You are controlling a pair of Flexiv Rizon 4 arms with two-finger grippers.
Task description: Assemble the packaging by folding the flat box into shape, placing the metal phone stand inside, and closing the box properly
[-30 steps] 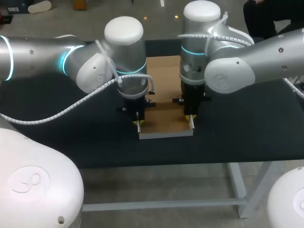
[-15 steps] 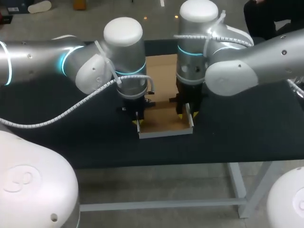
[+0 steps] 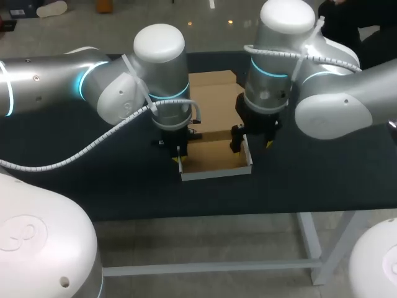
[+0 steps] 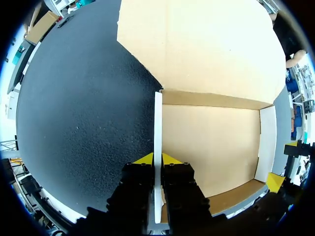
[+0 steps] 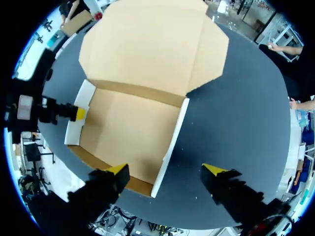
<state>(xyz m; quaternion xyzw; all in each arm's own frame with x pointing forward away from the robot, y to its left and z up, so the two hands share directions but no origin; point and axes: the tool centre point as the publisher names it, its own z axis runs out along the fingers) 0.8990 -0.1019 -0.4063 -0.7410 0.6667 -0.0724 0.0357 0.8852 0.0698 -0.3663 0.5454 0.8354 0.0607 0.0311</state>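
Between the fingers of our left gripper (image 4: pixel 157 160) stands the left side wall (image 4: pixel 158 123) of the box (image 3: pixel 214 155), upright, with both yellow tips pinched against it from either side, so we call that gripper clamped on the wall. Task progress, as we judge it: folding is partly done. The box base lies flat on the table (image 3: pixel 93 180). Both side walls are up, and the front wall (image 3: pixel 216 175) nearest us is up too. The lid flap (image 3: pixel 214 99) lies flat and unfolded beyond the far end of the tray, ahead of both grippers. We see no metal phone stand in any view, so we cannot say where it is. Left to do, by our reading: finish and lock the walls, get the stand inside, fold the lid over and tuck it shut. Our right gripper (image 5: pixel 166 170) is spread wide and holds nothing. It hangs over the right side wall (image 5: pixel 172 142), which runs out ahead between its two fingers, one finger over the tray floor and the other over bare table outside the box. We see no contact between those fingers and the cardboard, though the wall's near end is close under them and we cannot rule out a light touch.
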